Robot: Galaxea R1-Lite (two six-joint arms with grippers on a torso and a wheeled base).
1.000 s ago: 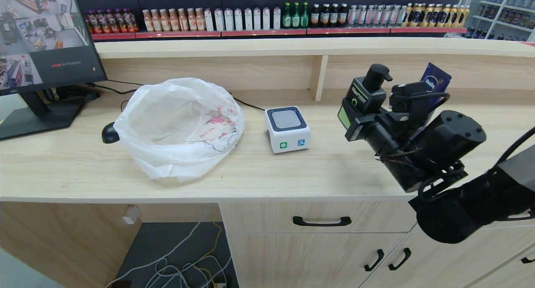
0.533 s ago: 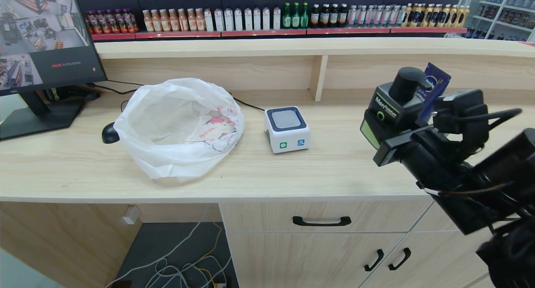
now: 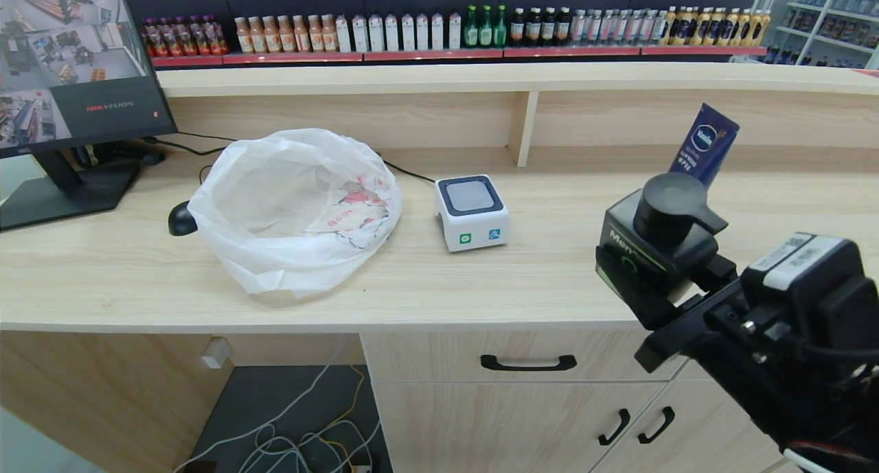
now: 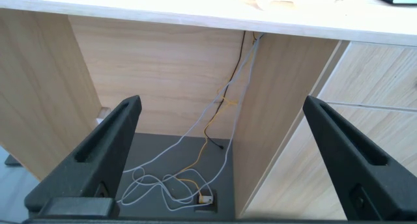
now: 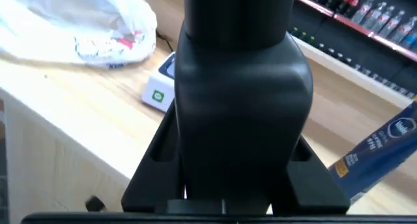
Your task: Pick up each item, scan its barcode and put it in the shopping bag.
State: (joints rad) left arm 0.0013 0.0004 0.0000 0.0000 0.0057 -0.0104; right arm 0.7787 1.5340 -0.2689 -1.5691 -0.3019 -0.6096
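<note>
Cables [image 4: 195, 178] on the floor of the open bay under the surface [image 3: 481, 287] show past the left gripper [image 4: 221, 103]. We see its two black fingers spread wide with nothing between them.

On the surface itself, we find a monitor [image 3: 69, 61] on its stand at the far left. To its right a black mouse [image 3: 181, 220] sits right against the edge of the shopping bag [image 3: 295, 212]. The bag is white plastic with red print and lies slumped, its mouth open upward. We cannot tell whether anything is inside it. Just to its right, near but not touching, sits the scanner [image 3: 472, 212], a small white box with a grey window on top.

Farther right, the right gripper [image 3: 687, 322] is closed around a black pump bottle [image 3: 645, 253], which it holds roughly upright with the pump head on top. In the head view the bottle appears over the surface, short of its front edge, well apart from the scanner. In the right wrist view we see the bottle's body between the two fingers. Behind it, at the back right of the surface, a blue tube [image 3: 704, 143] stands tilted a little.
</note>
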